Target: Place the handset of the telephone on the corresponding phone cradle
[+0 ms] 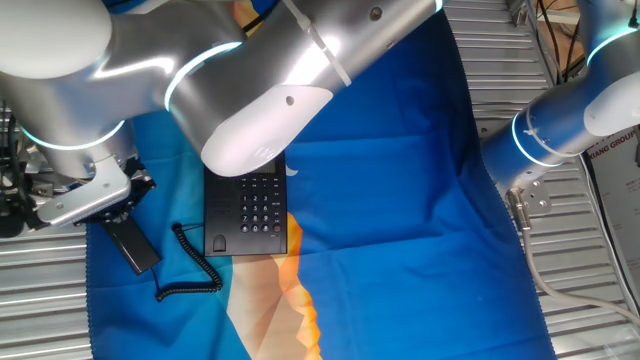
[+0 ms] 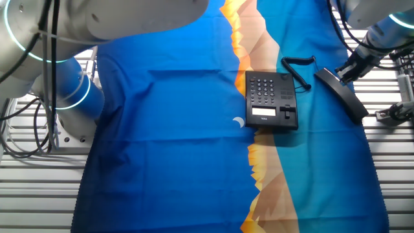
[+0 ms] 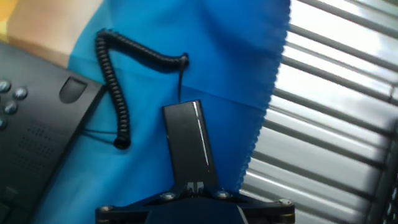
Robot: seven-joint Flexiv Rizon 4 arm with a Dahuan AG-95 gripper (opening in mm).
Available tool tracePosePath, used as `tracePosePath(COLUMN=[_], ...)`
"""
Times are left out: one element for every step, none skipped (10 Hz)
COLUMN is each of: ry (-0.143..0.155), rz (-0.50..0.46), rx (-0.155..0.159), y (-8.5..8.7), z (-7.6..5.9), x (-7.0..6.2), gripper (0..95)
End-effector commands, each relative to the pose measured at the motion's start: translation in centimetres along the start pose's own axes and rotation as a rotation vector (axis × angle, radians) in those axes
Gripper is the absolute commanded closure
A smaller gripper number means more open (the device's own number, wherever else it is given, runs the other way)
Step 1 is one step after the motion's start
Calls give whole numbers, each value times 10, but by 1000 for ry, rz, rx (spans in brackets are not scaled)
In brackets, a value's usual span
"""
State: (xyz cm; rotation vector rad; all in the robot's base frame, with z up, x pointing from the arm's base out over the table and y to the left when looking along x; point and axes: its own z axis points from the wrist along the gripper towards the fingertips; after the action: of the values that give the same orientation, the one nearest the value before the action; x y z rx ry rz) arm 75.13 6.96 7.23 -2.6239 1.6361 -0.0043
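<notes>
Black slim plastic handset [image 3: 189, 146] under closed two-finger gripper [image 3: 194, 186] beside black keypad telephone [image 1: 246, 212]; no view shows a grip.

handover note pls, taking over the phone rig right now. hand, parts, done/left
Hand: at one end of the handset, closed above it, not holding it; no grip is visible in any view.
Handset: off the phone, near the edge of the blue cloth, slanted beside the telephone. Coiled cord lies slack on the cloth between the two.
Telephone: flat on the cloth, keypad up. Phone cradle along its edge is bare, the arch mark showing.
Done: hand is at the handset.
Left: grip the handset, carry it over, line it up with the cradle strip, lower it in, release. Watch the cord.
</notes>
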Motion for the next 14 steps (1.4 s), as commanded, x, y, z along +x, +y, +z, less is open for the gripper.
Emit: tracePosePath(ry=[-1,-3,-4,-7,-9,-13,-15,-20,-21,-22,-27,-29,-33,-33], rz=[3,2,-7,-9,-12,-11,-10,-9,-11,-14,-20,-24,-32,-35], rx=[11,13,15,14,15,15,15,15,14,14,11,10,7,5], y=[2,1,1,1,1,0,0,0,0,0,0,0,-1,-1], z=[0,0,1,1,1,1,1,2,2,2,2,2,3,4], x=[0,-1,-2,-2,-2,-3,-3,-3,-3,-3,-3,-4,-4,-5], gripper=[950,950,760,760,760,570,570,570,570,380,380,380,190,190])
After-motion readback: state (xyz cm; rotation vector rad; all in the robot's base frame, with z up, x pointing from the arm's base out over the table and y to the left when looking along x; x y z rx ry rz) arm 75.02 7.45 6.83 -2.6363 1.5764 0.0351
